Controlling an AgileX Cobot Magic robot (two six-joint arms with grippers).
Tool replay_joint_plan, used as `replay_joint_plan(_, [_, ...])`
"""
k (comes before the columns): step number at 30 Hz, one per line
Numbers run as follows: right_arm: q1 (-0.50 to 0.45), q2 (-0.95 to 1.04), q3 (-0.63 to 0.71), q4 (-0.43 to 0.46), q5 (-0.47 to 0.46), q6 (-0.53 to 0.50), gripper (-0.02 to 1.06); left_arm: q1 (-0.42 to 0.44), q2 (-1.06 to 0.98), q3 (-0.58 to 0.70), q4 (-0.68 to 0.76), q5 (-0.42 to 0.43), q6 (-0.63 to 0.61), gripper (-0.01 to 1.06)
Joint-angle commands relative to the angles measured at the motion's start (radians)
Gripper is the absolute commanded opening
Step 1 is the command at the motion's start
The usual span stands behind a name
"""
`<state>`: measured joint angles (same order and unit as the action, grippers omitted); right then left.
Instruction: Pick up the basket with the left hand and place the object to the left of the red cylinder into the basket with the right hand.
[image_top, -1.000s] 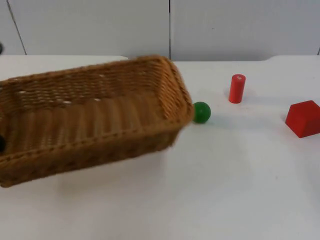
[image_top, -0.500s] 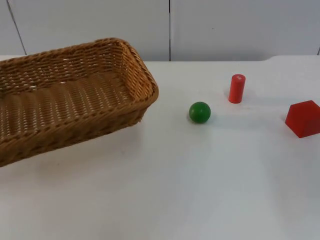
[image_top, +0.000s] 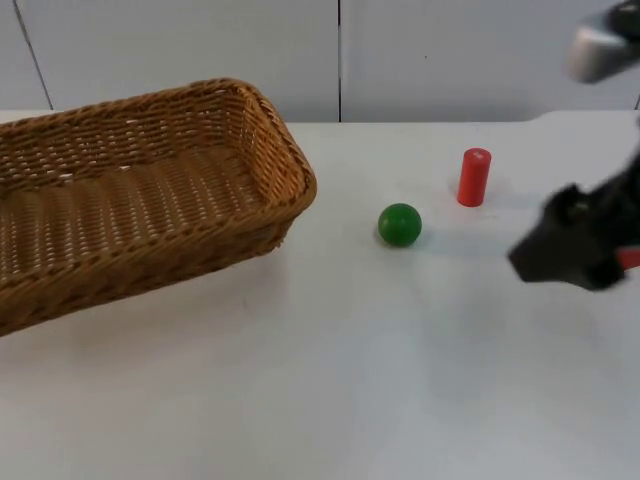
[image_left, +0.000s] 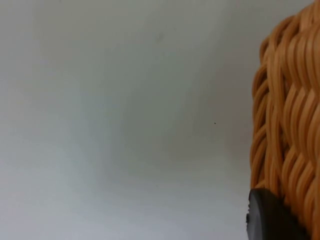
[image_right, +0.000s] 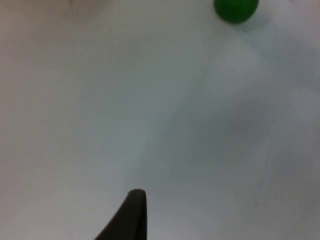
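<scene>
Basket lifted at the left, green ball on the table, right gripper coming in from the right edge.

You've got the wicker basket tilted at the left of the top view, its near right corner close to the white table; left wrist view shows a black fingertip against the basket's woven wall, so the left gripper is clamped on the basket. Green ball sits on the table just left of the upright red cylinder, apart from both basket and cylinder; you also see it in the right wrist view. Right gripper hovers right of the ball, in front of the cylinder; its fingers are open.
</scene>
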<state>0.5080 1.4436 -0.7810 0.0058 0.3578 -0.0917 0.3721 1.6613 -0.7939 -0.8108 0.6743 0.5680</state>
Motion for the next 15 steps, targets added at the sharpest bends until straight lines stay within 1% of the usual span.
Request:
replay_joint_plan(1, [0.004, 0.158, -0.117, -0.006, -0.071, -0.020, 0.97, 0.001, -0.016, 0.003, 0.019, 0.008, -0.028, 0.00])
replay_joint_plan(2, [0.004, 0.158, -0.117, -0.006, -0.071, -0.020, 0.97, 0.001, -0.016, 0.003, 0.019, 0.008, -0.028, 0.00])
replay_joint_plan(7, [0.004, 0.431, -0.374, -0.006, -0.049, -0.024, 0.93, 0.001, -0.016, 0.003, 0.038, 0.012, -0.034, 0.00])
replay_joint_plan(8, [0.004, 0.431, -0.374, -0.006, -0.049, -0.024, 0.93, 0.001, -0.016, 0.003, 0.038, 0.012, -0.034, 0.00])
replay_joint_plan(11, [0.004, 0.575, -0.513, -0.006, -0.023, -0.029, 0.93, 0.001, -0.016, 0.003, 0.038, 0.018, -0.034, 0.00])
replay_joint_plan(12, [0.004, 0.575, -0.513, -0.006, -0.023, -0.029, 0.93, 0.001, -0.016, 0.003, 0.038, 0.018, -0.034, 0.00])
replay_joint_plan(13, [0.004, 0.633, -0.580, -0.006, -0.013, -0.029, 0.93, 0.001, -0.016, 0.003, 0.038, 0.018, -0.034, 0.00])
replay_joint_plan(15, [0.004, 0.687, -0.633, -0.006, 0.002, -0.029, 0.93, 0.001, -0.016, 0.003, 0.038, 0.018, -0.034, 0.00])
